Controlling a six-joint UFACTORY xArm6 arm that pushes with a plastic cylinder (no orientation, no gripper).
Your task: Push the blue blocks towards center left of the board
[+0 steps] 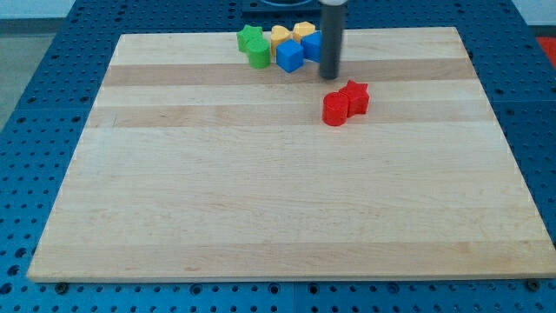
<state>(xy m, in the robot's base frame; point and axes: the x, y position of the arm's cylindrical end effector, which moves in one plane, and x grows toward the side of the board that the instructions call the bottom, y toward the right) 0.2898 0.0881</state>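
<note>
From here I see my tip point(330, 76) resting on the board point(261, 217) near the view's top edge, just to the right of the block cluster. It is a bare rod, so it grasps nothing; it can only shove, and whether it touches a block right now I cannot tell for certain.

The blue cube point(289, 56) sits in the cluster, just left of my tip. A second blue block point(312, 43) shows beside the rod at the view's right of the cube, partly hidden by the rod, so I cannot make out its shape. Both lie at the top of the board, a little right of the middle.

Two green blocks point(254, 46) sit at the left end of the cluster, touching or nearly touching the blue cube. Two yellow blocks point(291, 34) lie behind, right at the board's top edge. Two red blocks point(346, 103), pressed together, stand apart below and to the right of my tip.

As I judge it, the task is barely begun. The blues are well away from the centre left, and that area holds no blocks. What is in my favour is that my tip is on the blues' right side, good for pushing leftward. What is left is nearly all of it: drive both blues down and left, without dragging the greens along.
</note>
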